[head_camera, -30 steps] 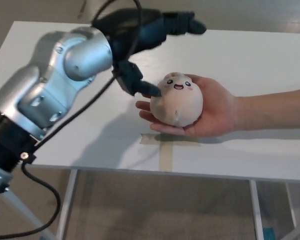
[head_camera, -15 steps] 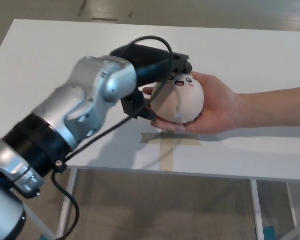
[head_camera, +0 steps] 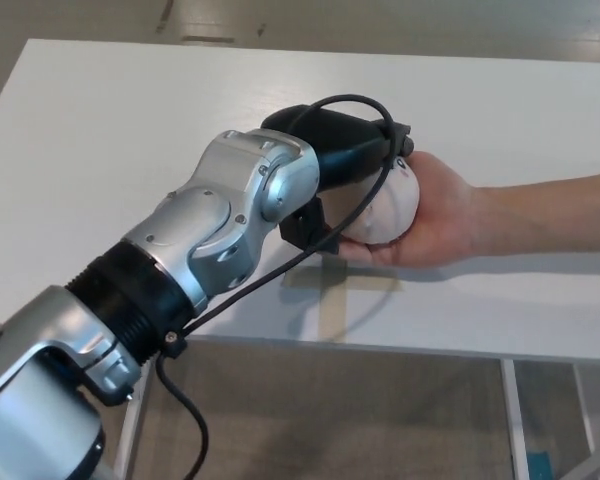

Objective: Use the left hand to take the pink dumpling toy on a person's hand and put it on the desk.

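Dumpling toy [head_camera: 388, 208], pale pink, round and plush, rests in a person's hand [head_camera: 432, 215] held palm-up above the front part of the white desk [head_camera: 130, 130]. Only the toy's right side shows, with a thin seam running down it and a spot of red at its top edge; the rest lies behind the robot's arm. The left hand [head_camera: 345, 150], black, lies over the top of the toy, touching it, while a dark finger [head_camera: 307, 228] sits low against its left side; whether the fingers have clamped cannot be told from this angle. The right hand is out of view.

Compared with half a second ago, the silver forearm [head_camera: 220, 235] has pushed further across the picture, and the hand now hides most of the toy's printed face, which was visible then. The person's hand stays where it was.

Beige tape cross [head_camera: 332, 300] marks the desk near its front edge, just below the person's hand. Bare white surface stretches to the left and toward the far edge. Floor [head_camera: 380, 420] shows beyond the front edge.
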